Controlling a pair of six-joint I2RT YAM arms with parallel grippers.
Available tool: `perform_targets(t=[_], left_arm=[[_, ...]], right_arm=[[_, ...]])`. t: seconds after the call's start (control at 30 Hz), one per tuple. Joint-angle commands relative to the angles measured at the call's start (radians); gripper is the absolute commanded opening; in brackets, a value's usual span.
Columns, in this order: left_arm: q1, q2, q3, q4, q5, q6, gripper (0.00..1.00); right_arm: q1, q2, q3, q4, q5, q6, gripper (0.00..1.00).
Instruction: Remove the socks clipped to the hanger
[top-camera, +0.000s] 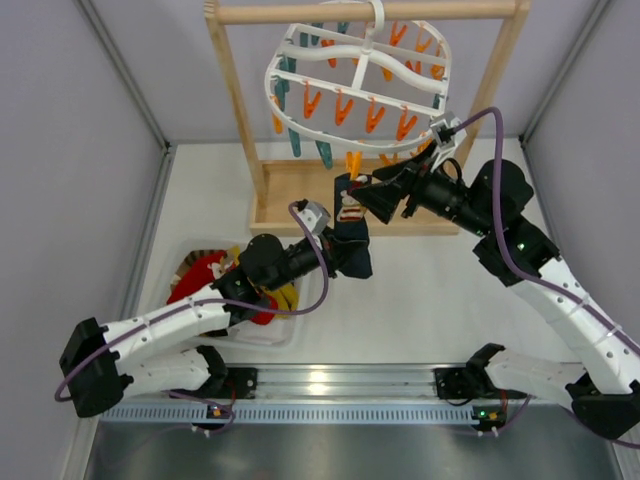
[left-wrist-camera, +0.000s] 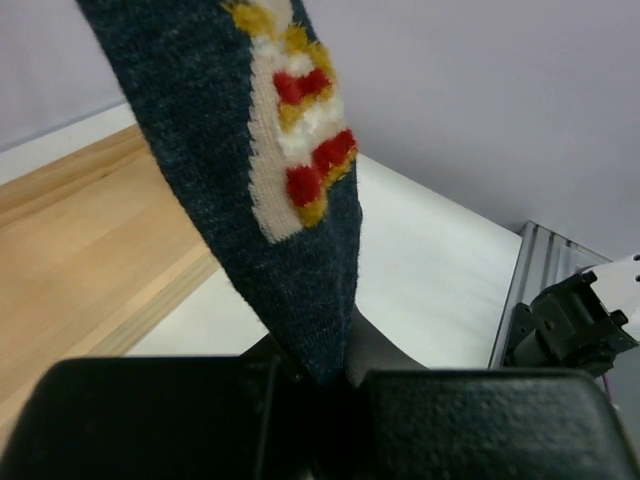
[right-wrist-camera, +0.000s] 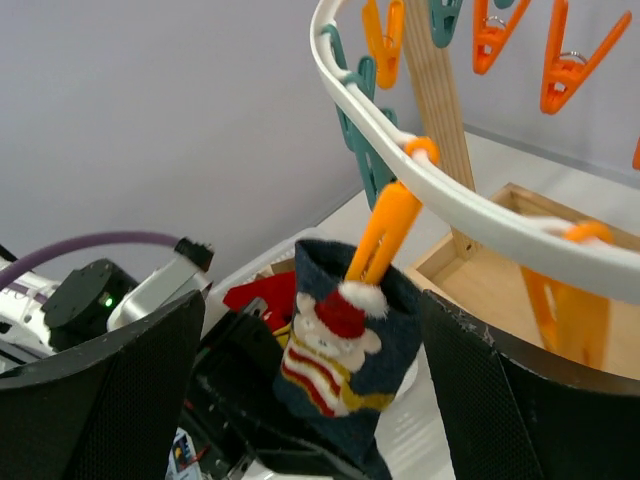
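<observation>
Below the near rim of the hanger (right-wrist-camera: 470, 205), a navy sock (right-wrist-camera: 335, 360) is held at its cuff by an orange clip (right-wrist-camera: 385, 235) and hangs in front of the wooden rack (top-camera: 235, 100). The sock's lower end is pinched between the pressed-together jaws of the left gripper (left-wrist-camera: 320, 385), and the fabric is drawn taut upward from them. The jaws of the right gripper (right-wrist-camera: 315, 385) are spread wide, with one finger on either side of the sock and clip; no contact with either can be made out. A knitted figure in red, white and yellow is seen on the sock's side. Beside the left arm, a red sock (top-camera: 200, 280) and a yellow sock (top-camera: 285, 297) are seen lying in a clear bin (top-camera: 285, 335) on the table.
</observation>
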Motion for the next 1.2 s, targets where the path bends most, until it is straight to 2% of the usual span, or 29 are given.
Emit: perform_targets(t=[0.0, 0.3, 0.57, 0.73, 0.97, 1.17], left_arm=[[0.078, 0.0, -0.013, -0.005, 0.261, -0.104, 0.0], [0.079, 0.041, 0.022, -0.004, 0.403, -0.166, 0.0], [0.079, 0.003, 0.004, -0.002, 0.4, -0.193, 0.0], [0.08, 0.041, 0.019, -0.004, 0.448, -0.201, 0.0], [0.068, 0.067, 0.034, -0.004, 0.468, -0.206, 0.0], [0.063, 0.046, 0.011, -0.004, 0.413, -0.183, 0.0]], right_arm=[[-0.01, -0.036, -0.024, 0.087, 0.039, 0.015, 0.84], [-0.01, 0.041, -0.067, 0.229, -0.025, 0.102, 0.84], [-0.008, 0.046, -0.169, 0.387, 0.099, 0.162, 0.84], [0.012, 0.096, -0.123, 0.351, 0.09, 0.13, 0.84], [0.012, 0.116, -0.162, 0.434, 0.09, 0.176, 0.85], [0.024, 0.096, -0.18, 0.434, 0.224, 0.172, 0.85]])
